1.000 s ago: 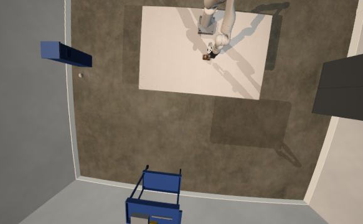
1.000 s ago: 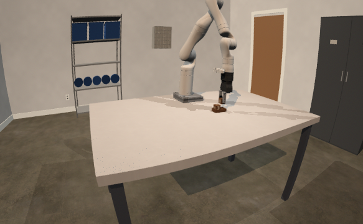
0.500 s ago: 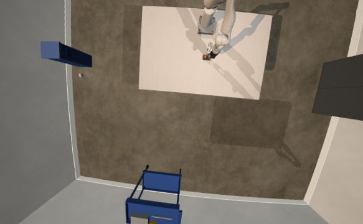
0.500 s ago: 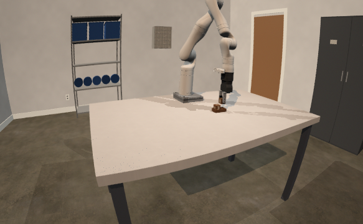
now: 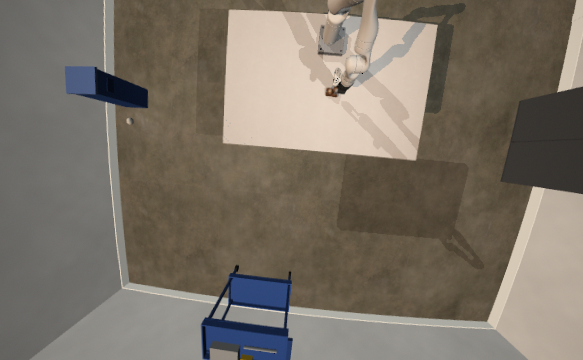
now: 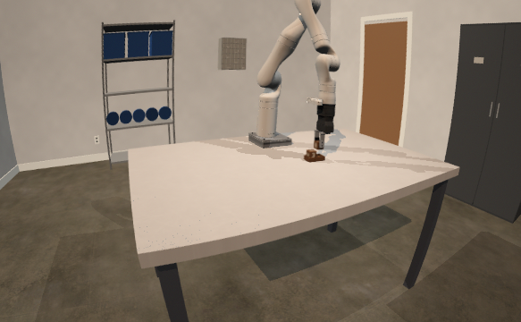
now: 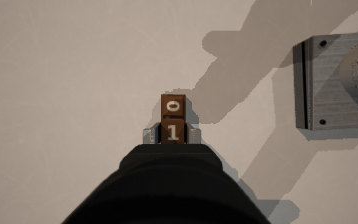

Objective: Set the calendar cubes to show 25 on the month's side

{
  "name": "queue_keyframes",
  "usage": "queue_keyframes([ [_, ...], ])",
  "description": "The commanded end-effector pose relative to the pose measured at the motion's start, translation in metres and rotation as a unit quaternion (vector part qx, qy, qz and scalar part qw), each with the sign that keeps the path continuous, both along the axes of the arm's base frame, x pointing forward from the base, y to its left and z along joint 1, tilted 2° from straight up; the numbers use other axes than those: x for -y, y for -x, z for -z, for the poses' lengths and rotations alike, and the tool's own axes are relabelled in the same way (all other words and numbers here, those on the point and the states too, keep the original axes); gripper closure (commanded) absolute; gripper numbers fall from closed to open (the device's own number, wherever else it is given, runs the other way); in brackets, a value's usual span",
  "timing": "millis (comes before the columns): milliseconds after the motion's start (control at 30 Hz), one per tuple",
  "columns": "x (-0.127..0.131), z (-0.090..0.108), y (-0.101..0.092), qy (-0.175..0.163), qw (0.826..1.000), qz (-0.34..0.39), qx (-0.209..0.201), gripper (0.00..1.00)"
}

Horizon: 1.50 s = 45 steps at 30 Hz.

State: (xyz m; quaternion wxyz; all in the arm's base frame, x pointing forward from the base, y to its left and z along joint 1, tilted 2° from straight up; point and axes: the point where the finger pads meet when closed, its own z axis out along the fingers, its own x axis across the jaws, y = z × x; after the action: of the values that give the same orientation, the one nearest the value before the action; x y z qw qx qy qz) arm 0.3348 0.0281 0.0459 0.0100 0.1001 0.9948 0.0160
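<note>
My gripper point(image 7: 173, 129) is shut on a brown wooden date cube point(image 7: 172, 122) and holds it a little above the table. In the wrist view the cube shows a white "1" on the face between the fingers and the other cube shows a "0" beyond it. In the exterior view the gripper point(image 6: 318, 144) hangs just behind and to the right of the small brown calendar tray point(image 6: 314, 158). The tray lies flat on the table, with another brown cube point(image 6: 312, 153) standing in it. From above, the tray point(image 5: 332, 95) shows beside the gripper point(image 5: 340, 89). The tray is hidden in the wrist view.
The arm's grey base plate point(image 7: 332, 82) is bolted to the table close by, at the far side point(image 6: 269, 139). The white table top point(image 6: 269, 183) stretches wide toward the front. A shelf rack point(image 6: 138, 80) and a dark cabinet point(image 6: 497, 116) stand off the table.
</note>
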Motion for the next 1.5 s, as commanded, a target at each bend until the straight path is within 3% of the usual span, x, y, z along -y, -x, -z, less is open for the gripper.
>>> queue_keyframes([
  [0, 0.000, 0.000, 0.000, 0.000, 1.000, 0.000, 0.001, 0.40],
  [1467, -0.001, 0.023, -0.001, 0.000, 1.000, 0.000, 0.001, 0.40],
])
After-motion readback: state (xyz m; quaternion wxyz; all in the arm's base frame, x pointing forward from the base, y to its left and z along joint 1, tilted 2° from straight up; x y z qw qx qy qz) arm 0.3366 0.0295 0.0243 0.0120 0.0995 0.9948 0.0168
